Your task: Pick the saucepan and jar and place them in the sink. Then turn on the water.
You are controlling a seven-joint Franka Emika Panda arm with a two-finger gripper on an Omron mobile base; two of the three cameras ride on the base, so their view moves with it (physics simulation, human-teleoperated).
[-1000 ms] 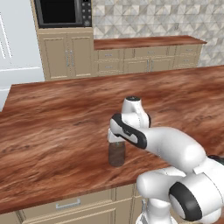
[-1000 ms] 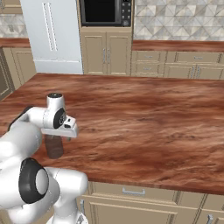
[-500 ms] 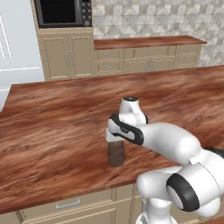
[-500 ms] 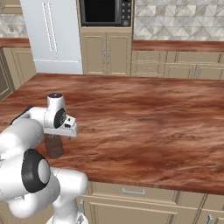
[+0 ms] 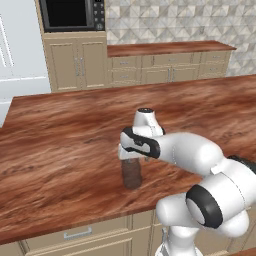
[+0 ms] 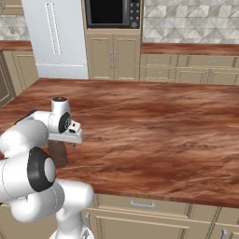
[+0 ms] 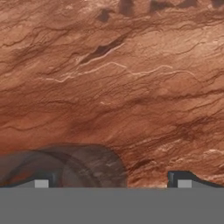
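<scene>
The jar [image 5: 132, 174] is a small translucent brownish glass cylinder standing upright on the wooden counter [image 5: 60, 150]. My gripper [image 5: 133, 158] hangs right over it, pointing down with its jaws open and nothing between them. From the right base view the jar [image 6: 58, 153] stands just under the gripper [image 6: 61, 142]. In the hand view the jar's rim [image 7: 74, 166] sits at the lower left, beneath the left fingertip [image 7: 41, 183], off centre from the gripper [image 7: 113, 183]. The saucepan, the sink and the water are out of view.
The reddish-brown counter [image 6: 154, 126] spreads wide to the right and back. Behind it stand beige cabinets [image 5: 165, 67], a built-in microwave [image 5: 72, 14] and a white fridge [image 6: 56, 37]. The counter's front edge [image 5: 75, 220] runs close in front of the jar.
The hand has stayed over the jar, with its jaws still open. The arm's elbow and lower links have shifted a little. The jar has moved slightly.
</scene>
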